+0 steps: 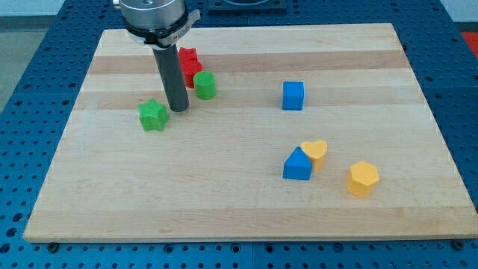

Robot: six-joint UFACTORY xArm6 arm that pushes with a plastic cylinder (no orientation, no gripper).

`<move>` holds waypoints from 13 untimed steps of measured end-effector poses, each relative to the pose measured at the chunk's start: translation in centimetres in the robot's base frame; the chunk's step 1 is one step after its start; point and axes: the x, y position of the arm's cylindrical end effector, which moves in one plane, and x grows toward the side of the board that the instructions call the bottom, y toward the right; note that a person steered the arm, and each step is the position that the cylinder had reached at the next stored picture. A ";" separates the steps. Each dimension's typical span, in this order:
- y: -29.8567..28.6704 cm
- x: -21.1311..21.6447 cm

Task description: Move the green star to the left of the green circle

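Note:
The green star (153, 115) lies on the wooden board (224, 202) at the view's left. The green circle (205, 85) is a short cylinder up and to the right of it. My tip (178, 109) stands between the two, just right of the star's upper edge and down-left of the circle. The rod rises straight up and hides part of a red block (190, 62) behind it.
The red block sits just above the green circle. A blue cube (293, 96) is at centre right. A blue block (297, 165) touches a yellow heart (315, 151) at lower right, with a yellow hexagon (363, 178) further right.

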 end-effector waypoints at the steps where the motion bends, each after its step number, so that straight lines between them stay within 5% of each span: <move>1: 0.1 0.7; 7: -7.3 8.8; 9: -6.7 5.6; 13: 4.0 -2.4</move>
